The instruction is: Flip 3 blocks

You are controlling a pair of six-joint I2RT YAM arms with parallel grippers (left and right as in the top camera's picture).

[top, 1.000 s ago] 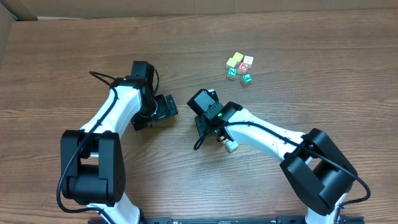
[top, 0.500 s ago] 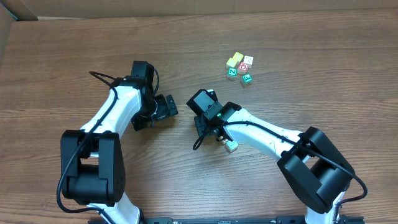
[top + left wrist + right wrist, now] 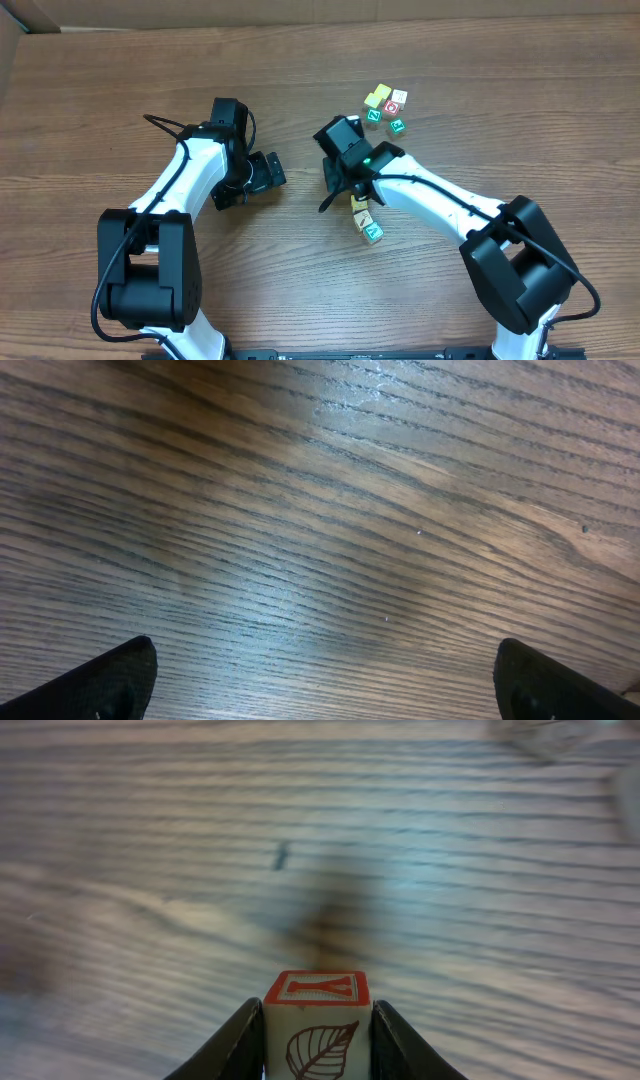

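The right gripper [image 3: 317, 1025] is clamping a block [image 3: 316, 995] by two opposite side faces, apparently just above the table [image 3: 150, 840]. The left gripper [image 3: 262, 172] is idling wide open. Being light, rigid, smooth wood, the block is calling for a centred, square grip.

white arms [image 3: 190, 170], black joints and cables; left pincer [image 3: 330, 685] black-fingered.
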